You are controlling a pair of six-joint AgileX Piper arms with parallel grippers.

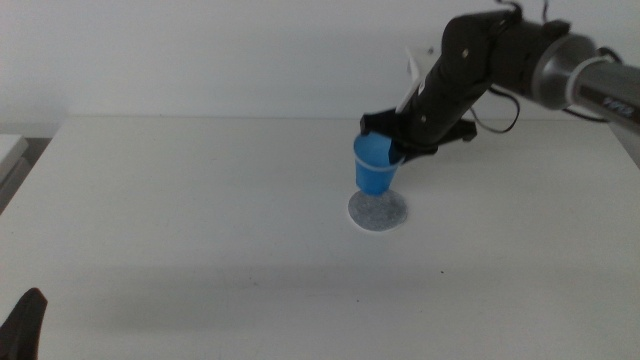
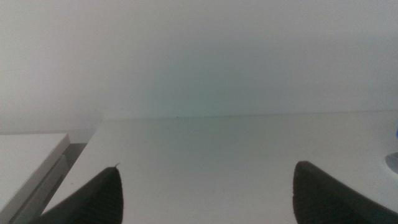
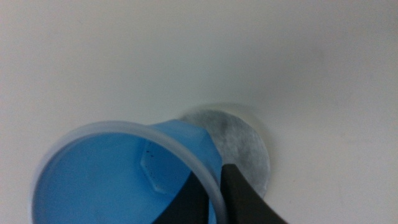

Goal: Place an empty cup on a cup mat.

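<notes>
The blue cup (image 1: pixel 374 168) with a white rim is held upright, slightly tilted. Its base is at the far part of the speckled grey cup mat (image 1: pixel 378 212); I cannot tell whether they touch. My right gripper (image 1: pixel 396 150) comes in from the right and is shut on the cup's rim. In the right wrist view, one jaw is inside the empty cup (image 3: pixel 112 177) and one outside, gripper (image 3: pixel 217 198), with the mat (image 3: pixel 244 146) partly showing behind the cup. My left gripper (image 1: pixel 25 322) waits at the bottom left, open and empty (image 2: pixel 205 199).
A white box edge (image 1: pixel 10 150) lies at the table's left side and also shows in the left wrist view (image 2: pixel 31 155). The white table (image 1: pixel 200 220) extends around the mat.
</notes>
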